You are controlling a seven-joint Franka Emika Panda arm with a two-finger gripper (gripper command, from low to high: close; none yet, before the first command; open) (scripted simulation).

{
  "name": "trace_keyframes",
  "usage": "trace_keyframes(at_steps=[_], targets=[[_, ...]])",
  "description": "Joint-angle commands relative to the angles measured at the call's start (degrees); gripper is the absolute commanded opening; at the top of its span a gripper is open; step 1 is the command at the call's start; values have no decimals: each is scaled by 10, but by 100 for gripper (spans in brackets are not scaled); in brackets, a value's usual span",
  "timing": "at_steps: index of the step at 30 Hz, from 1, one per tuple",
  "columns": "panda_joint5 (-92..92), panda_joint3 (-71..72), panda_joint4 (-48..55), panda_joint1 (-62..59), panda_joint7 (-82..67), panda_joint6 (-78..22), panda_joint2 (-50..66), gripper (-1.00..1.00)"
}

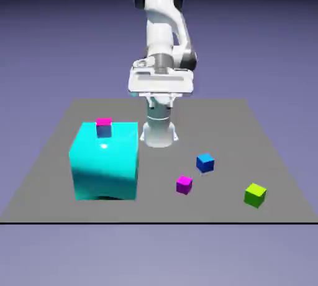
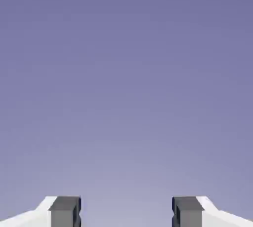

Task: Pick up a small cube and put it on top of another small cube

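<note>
On the bench (image 1: 49,173), nothing of the job is done yet. The small blue cube (image 1: 205,163) sits bare on the grey surface toward the exterior view's right, untouched, with nothing on or around it. The lime-green cube (image 1: 255,194) that should end up beneath it stands further to that same side and nearer the front edge, well apart from the blue one. A small magenta cube (image 1: 184,184) lies near the blue cube, just in front of it and slightly toward the exterior view's left. It is no part of my work, but I judge I should keep clear of it when I come down. The big cyan cylinder (image 1: 104,161) fills the exterior view's left of the bench, with a little block (image 1: 104,127) that is magenta on top and blue at the side perched on its top.

My arm is folded up high over my own base, well away from all the cubes. In the hand view my tool (image 2: 126,213) is spread wide, its two grey fingertips (image 2: 65,212) far apart with only the plain backdrop between them. It holds nothing.

Everything remains: reach over the blue cube, lower, close on it, lift, carry it across to the green cube, set it squarely on top and let go.
</note>
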Motion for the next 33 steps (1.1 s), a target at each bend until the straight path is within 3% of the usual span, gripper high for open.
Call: trace_keyframes(at_steps=[1, 26, 33], targets=[[25, 4, 0, -1, 5, -18, 16, 0], [647, 105, 5, -33, 142, -478, 404, 0], [764, 144, 39, 6, 58, -414, 520, 0]])
